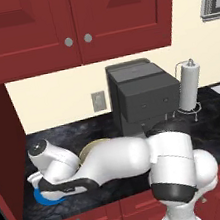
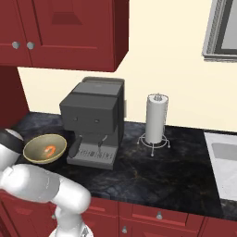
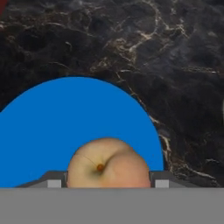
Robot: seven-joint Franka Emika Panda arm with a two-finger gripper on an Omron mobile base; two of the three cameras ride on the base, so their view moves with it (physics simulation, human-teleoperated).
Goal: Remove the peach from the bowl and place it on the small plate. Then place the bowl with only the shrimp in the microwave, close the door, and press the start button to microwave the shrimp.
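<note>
The peach (image 3: 109,162), pale orange with a small stem spot, sits between my gripper's (image 3: 108,181) two fingertips, which press against its sides. Right under it lies the small blue plate (image 3: 65,118); whether the peach touches it I cannot tell. In the left base view my hand (image 1: 40,180) hangs over the plate (image 1: 50,199) near the counter's front left corner. The tan bowl (image 2: 34,155) stands beside the plate with the curled orange shrimp (image 2: 50,150) alone in it; the arm hides most of the bowl (image 1: 94,146) in the left base view. The microwave and its door are out of view.
A grey coffee machine (image 2: 95,120) stands just right of the bowl, against the wall. Further right is a paper towel holder (image 2: 156,121), then a sink (image 2: 226,159). A tall red cabinet side (image 1: 2,150) closes off the counter's left end. Red wall cabinets hang overhead.
</note>
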